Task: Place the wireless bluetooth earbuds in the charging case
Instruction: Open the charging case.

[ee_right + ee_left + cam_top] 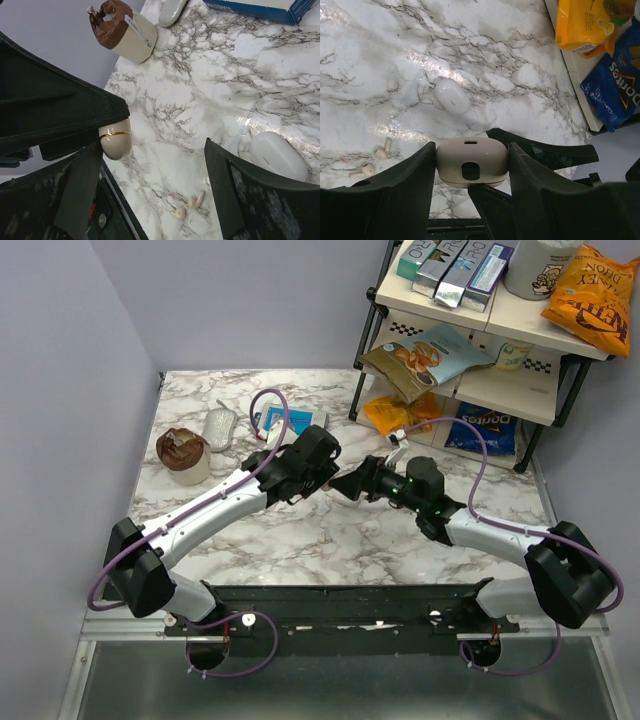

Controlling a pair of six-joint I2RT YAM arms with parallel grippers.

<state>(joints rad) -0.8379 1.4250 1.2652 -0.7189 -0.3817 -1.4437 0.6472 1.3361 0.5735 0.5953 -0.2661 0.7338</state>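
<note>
The right hand (152, 147) stands wide, gripping nothing; both earbuds (195, 200) lie on the marble surface (210, 75) below the gap between its fingers. The left hand (472, 150) is clamped on the beige charging case (471, 167), with the earbuds off to one side and untouched.

The charging case (471, 161) is a rounded beige pebble with a dark oval recess on one face and a thin gold line at its seam. It looks closed and is clamped by its sides between the fingers of the left gripper (472, 150). The two wireless bluetooth earbuds (196, 199) are tiny glossy off-white stemmed pieces lying loose on the marble tabletop (200, 100), just beside each other without touching, apart from the case
</note>
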